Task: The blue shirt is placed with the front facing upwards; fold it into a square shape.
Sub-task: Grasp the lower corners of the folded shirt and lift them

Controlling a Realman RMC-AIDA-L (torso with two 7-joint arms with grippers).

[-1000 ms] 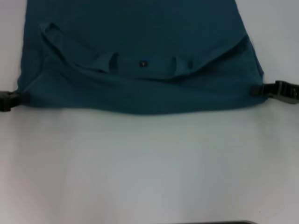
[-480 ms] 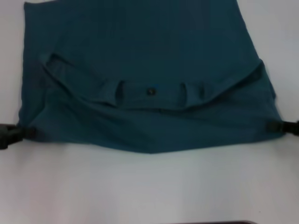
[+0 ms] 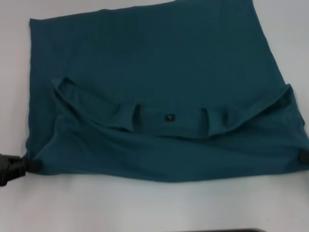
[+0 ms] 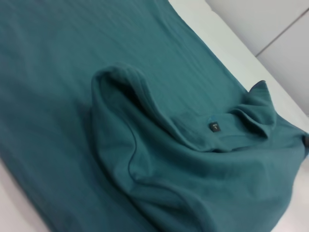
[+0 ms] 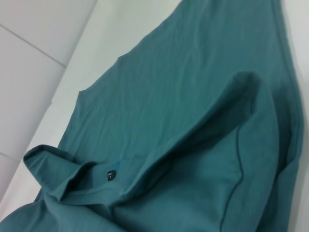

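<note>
The blue shirt (image 3: 159, 72) lies across the white table, plain teal side up, with its near part folded over. The collar band and small black neck label (image 3: 169, 116) show in the fold. My left gripper (image 3: 28, 166) is shut on the shirt's near left corner. At the picture's right edge, my right gripper (image 3: 302, 156) pinches the near right corner. The left wrist view shows the bunched shirt (image 4: 145, 145) with its neck label (image 4: 215, 127). In the right wrist view the shirt (image 5: 193, 121) and the label (image 5: 111, 175) appear again. A tiny white mark shows on the label.
Bare white table (image 3: 154, 205) lies between the shirt's near edge and me. A dark strip (image 3: 217, 230) runs along the bottom of the head view. A pale tiled wall (image 5: 29, 58) stands beyond the table.
Both grippers have drawn the shirt's near edge toward me. The fold and neck label have come nearer, and more of the shirt's far part now shows.
</note>
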